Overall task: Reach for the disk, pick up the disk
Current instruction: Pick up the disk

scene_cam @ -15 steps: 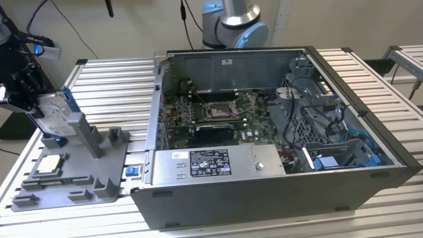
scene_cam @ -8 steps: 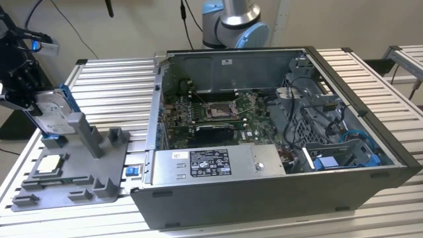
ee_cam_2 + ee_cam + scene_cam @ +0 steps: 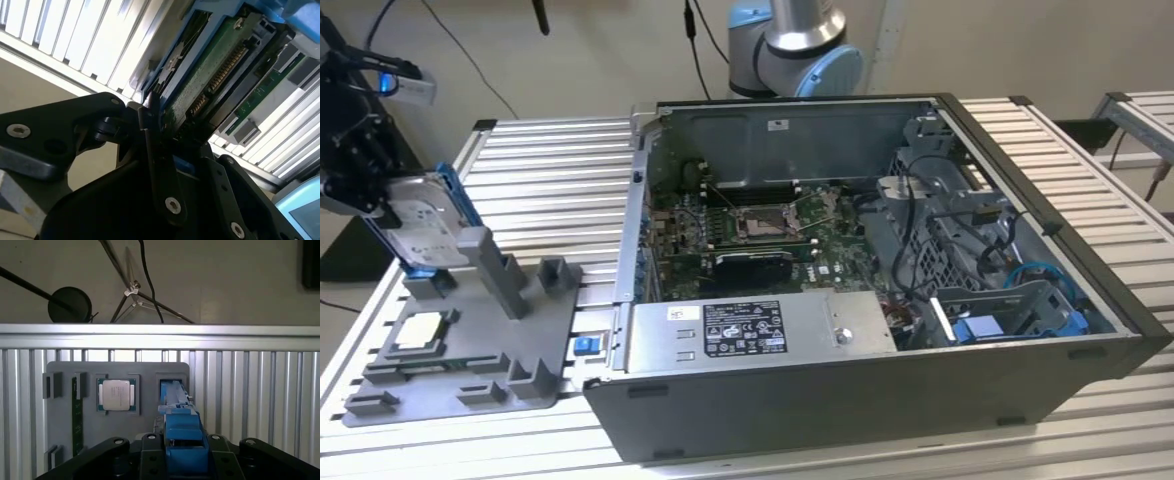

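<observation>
Slatted metal tabletop [image 3: 547, 150] fills the exterior view, with an open computer case [image 3: 854, 400] in the middle and a grey fixture tray [image 3: 467, 370] on the exterior view's left carrying a processor chip [image 3: 420, 335]. At the far left edge the gripper [image 3: 380, 200] is closed on the disk [image 3: 420, 215]. The disk stands on edge with its long axis near upright, just beside the gripper on the exterior view's right and directly over the tray's back holder. Cannot tell whether its lower end is clear of the holder or sits in it. In the second wrist view the black fingers [image 3: 155, 150] clamp one end of the disk [image 3: 210, 75]; its green board side and blue carrier run straight away from the gripper [image 3: 172, 132] toward the slats. In the first wrist view the disk [image 3: 182, 435] shows edge-on as a blue strip between the jaws, lined up with an open slot in the tray, and the chip sits in the pocket beside that slot. Judgement: the grasp is made, and the lift is at most barely started.
</observation>
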